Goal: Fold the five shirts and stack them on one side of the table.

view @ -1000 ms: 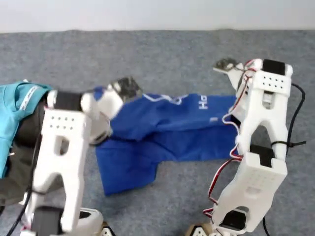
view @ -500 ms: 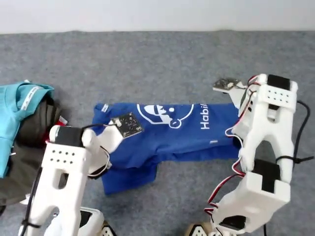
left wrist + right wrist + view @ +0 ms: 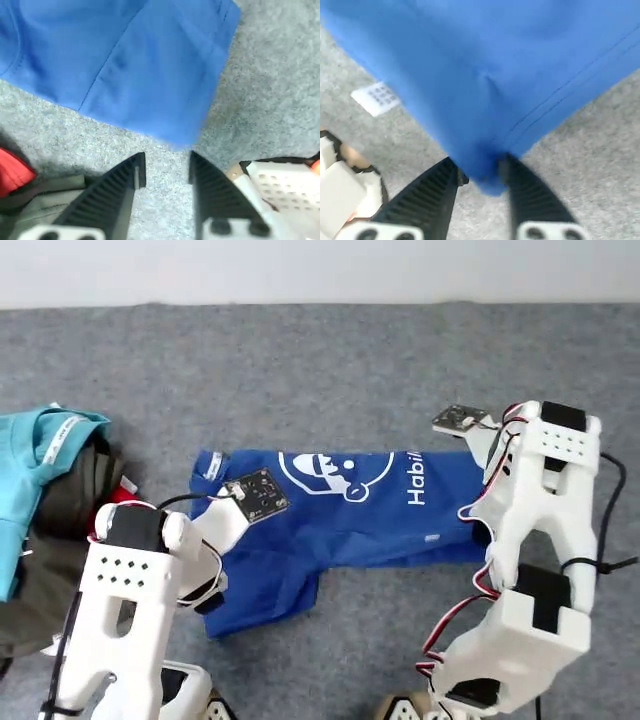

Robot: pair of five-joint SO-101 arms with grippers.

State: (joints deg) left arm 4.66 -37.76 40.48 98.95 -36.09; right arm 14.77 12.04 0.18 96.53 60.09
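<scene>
Blue shirt (image 3: 340, 530), white-printed — hem loose between opening right fingers (image 3: 426, 194); left fingers (image 3: 119, 186) apart, empty

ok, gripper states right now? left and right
Left gripper: open, nothing between the fingers, just off the edge of the blue shirt.
Right gripper: opening around a fold of the blue shirt.

- The blue shirt (image 3: 340, 525) has its right end hidden behind the right arm (image 3: 540, 530).
- The teal shirt (image 3: 30, 465) is cut off at the high view's left edge.
</scene>
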